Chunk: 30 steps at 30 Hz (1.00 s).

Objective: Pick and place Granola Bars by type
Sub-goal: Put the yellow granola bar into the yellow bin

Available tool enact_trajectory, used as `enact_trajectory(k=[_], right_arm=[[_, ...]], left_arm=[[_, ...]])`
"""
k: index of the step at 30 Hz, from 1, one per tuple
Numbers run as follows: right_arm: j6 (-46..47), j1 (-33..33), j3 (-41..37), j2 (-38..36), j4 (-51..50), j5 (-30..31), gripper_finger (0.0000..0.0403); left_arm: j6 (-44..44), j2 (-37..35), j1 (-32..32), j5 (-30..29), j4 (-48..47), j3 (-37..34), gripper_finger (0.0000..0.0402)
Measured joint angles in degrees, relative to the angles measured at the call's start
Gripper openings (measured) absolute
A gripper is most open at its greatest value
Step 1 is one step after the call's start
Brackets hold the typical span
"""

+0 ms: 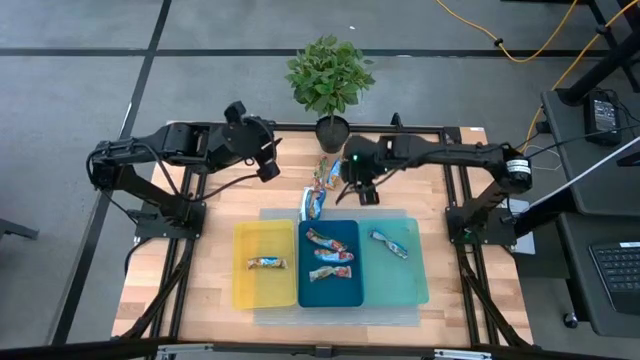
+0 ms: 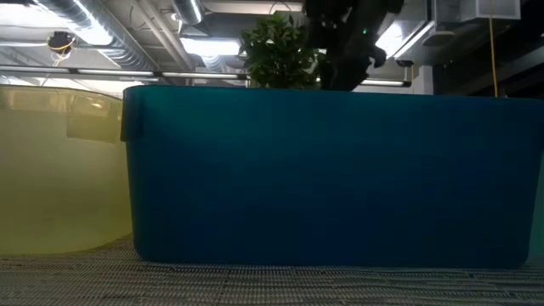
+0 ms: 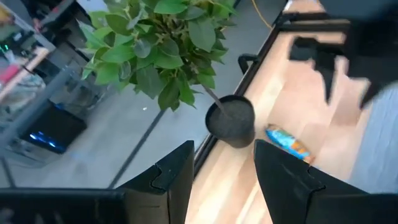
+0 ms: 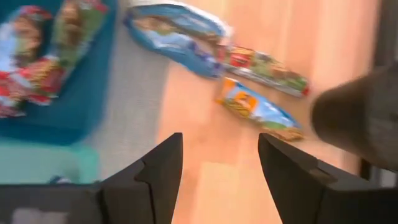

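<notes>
Three loose granola bars lie on the bare wood by the plant pot: a blue one (image 4: 177, 34) (image 1: 313, 203), a red-green one (image 4: 267, 70) and an orange-blue one (image 4: 258, 111) (image 3: 287, 142). Three more bars (image 1: 331, 256) lie in the dark blue tray (image 1: 305, 290), one (image 1: 266, 263) in the yellow tray (image 1: 245, 290), one (image 1: 388, 243) in the teal tray (image 1: 410, 280). My right gripper (image 4: 217, 168) (image 1: 352, 188) hovers open just right of the loose bars, touching none. My left gripper (image 3: 224, 180) (image 1: 268, 168) is open, raised to their left and facing the pot.
A potted plant (image 1: 330, 80) stands at the table's far edge, its dark pot (image 3: 231, 121) close behind the loose bars. The three trays sit side by side on a clear mat (image 1: 270, 215) toward the near edge. In the low view the blue tray wall (image 2: 331, 178) blocks almost everything.
</notes>
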Motion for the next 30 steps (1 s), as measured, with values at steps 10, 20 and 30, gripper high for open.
enact_trajectory(k=[10,20,30], right_arm=[[-10.34,-9.48,0.02,4.82,3.25,-8.16,0.0277],[-31.43,-10.45,0.0,15.03,8.43,-5.37,0.0299],[-36.55,-10.53,3.83,19.87,10.14,-7.71,0.0274]], left_arm=[[3.98,-0.04,1.49,-7.11,-0.13,0.0,0.0159],[-2.72,-0.04,5.6,-7.71,-0.11,0.0,0.0159],[-5.56,-0.04,7.24,-7.58,-0.12,0.0,0.0159]])
